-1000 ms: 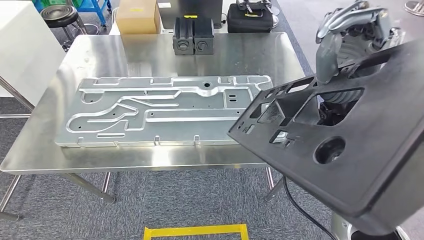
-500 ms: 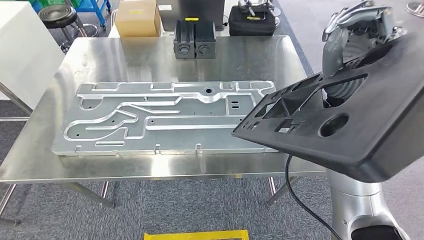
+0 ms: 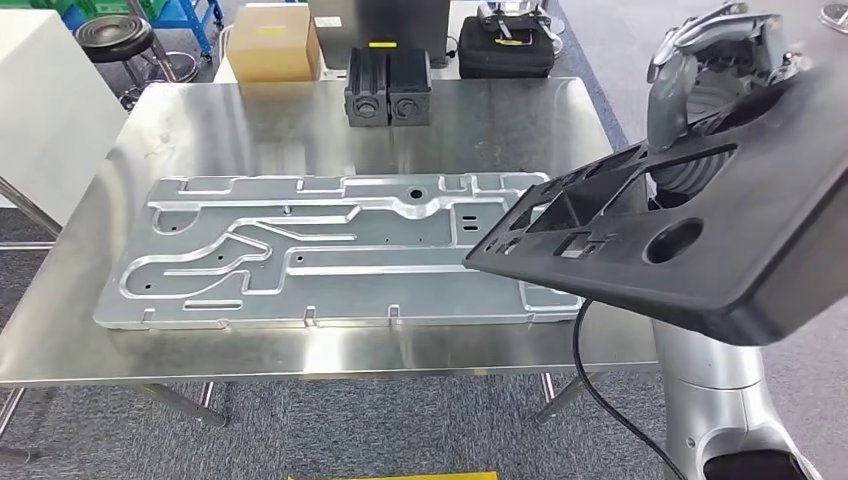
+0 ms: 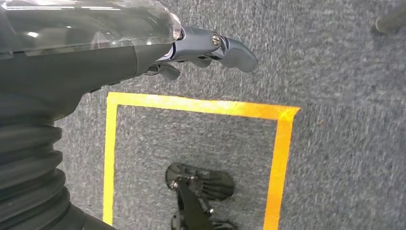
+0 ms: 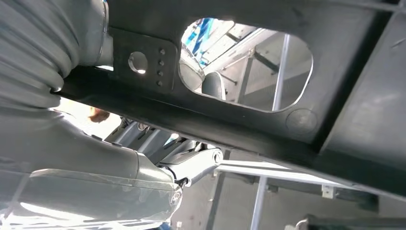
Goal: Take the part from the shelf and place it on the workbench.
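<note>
We saw one black part (image 3: 700, 250), a big flat panel cut through with several openings and one round hole, up in the air at the right end of the workbench (image 3: 330, 120). The right hand (image 3: 700, 90) gripped it, thumb over its top face, fingers (image 5: 191, 165) under it in the right wrist view. The part's long axis ran from its near-left corner, which hung over the bench's right end, out to the far right past the bench edge; it lay tilted, the left end lower, apart from the bench top.

On the bench we counted one long metal plate (image 3: 330, 250) with raised channels, lying flat, its long side running left to right. Behind it stood two black blocks (image 3: 387, 87) side by side, touching. Beyond the bench sat one cardboard box (image 3: 273, 45), one black case (image 3: 505, 50) and one black stool (image 3: 118, 35).

The left hand (image 4: 201, 50) hung over grey carpet above one yellow tape square (image 4: 191, 108), holding nothing; the fingers seemed to be loosely extended, though we could not see them all
</note>
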